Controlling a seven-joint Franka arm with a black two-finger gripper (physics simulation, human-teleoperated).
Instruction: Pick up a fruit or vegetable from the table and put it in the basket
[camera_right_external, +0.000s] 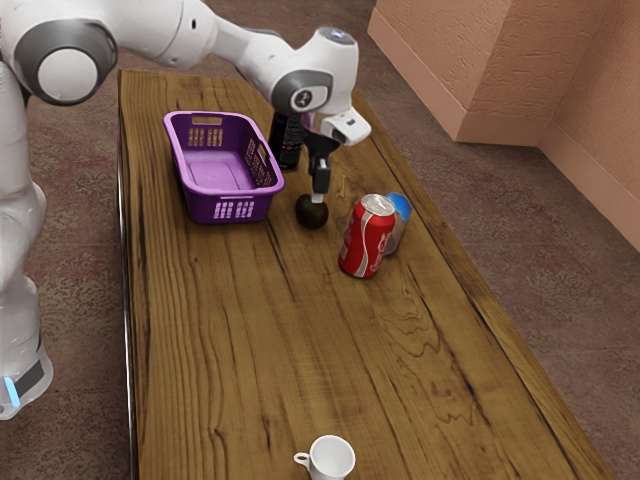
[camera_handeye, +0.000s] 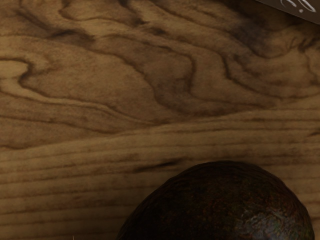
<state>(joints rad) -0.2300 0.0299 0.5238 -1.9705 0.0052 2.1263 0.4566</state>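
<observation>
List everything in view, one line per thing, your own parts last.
basket: 1, purple, on the table
avocado: 1, dark brown, on the table beside the basket, under the pincer
soda can: 1, red, on the table
blue-topped object: 1, partly hidden behind the soda can
black container: 1, beside the basket, partly hidden
cup: 1, white, at the exterior view's lower edge
table: 1, brown wood
floor: 1, brownish, around the table
arm: 1, white and grey, above the table
pincer: 1, black, at the avocado's top

No words can be read on the white-lettered red can (camera_right_external: 366, 238) or black container (camera_right_external: 286, 145).
</observation>
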